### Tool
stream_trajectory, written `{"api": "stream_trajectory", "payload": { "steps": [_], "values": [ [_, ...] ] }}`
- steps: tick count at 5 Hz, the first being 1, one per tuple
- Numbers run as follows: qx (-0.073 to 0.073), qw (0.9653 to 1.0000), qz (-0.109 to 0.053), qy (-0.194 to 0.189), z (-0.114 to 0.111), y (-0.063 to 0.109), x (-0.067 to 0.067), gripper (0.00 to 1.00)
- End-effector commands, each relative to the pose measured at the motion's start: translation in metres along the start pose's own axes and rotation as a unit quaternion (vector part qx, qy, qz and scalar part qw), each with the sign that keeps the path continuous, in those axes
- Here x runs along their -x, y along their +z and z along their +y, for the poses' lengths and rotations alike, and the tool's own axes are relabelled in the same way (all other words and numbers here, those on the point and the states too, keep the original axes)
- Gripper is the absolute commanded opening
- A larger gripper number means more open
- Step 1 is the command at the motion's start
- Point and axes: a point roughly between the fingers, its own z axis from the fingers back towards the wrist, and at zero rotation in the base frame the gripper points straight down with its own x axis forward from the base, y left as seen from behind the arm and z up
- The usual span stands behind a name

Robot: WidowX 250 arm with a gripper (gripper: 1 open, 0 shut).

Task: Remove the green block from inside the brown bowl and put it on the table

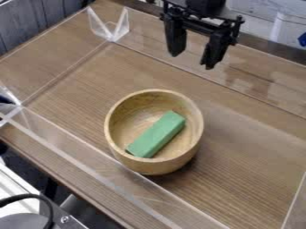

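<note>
A green block (158,135) lies flat inside the brown bowl (117,114), running diagonally from lower left to upper right. The bowl is light tan wood with a thick rim and stands on the table (84,85) near the front acrylic wall. My gripper (195,47) hangs in the air at the back of the table, well above and behind the bowl. Its two dark fingers are spread apart, open, with nothing between them.
Clear acrylic walls (54,49) run along the table's edges, with a front wall (143,192) close to the bowl. Wood-grain tabletop shows to the left and right of the bowl. Dark cables and equipment sit at the bottom left outside the walls.
</note>
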Motion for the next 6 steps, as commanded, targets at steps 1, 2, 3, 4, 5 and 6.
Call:
{"api": "stream_trajectory", "payload": {
  "steps": [1, 2, 3, 4, 5, 6],
  "values": [
    [-0.004, 0.9999, 0.012, -0.008, 0.001, -0.009, 0.013, 1.0],
    [-0.009, 0.9995, 0.022, -0.02, 0.006, -0.023, 0.032, 1.0],
    [-0.009, 0.9993, 0.024, -0.026, 0.011, -0.037, 0.046, 1.0],
    [-0.009, 0.9992, 0.023, -0.032, 0.018, -0.052, 0.053, 1.0],
    [-0.007, 0.9989, 0.022, -0.041, 0.021, -0.066, 0.055, 1.0],
    [-0.007, 0.9984, 0.025, -0.05, 0.019, -0.077, 0.054, 1.0]
  ]
}}
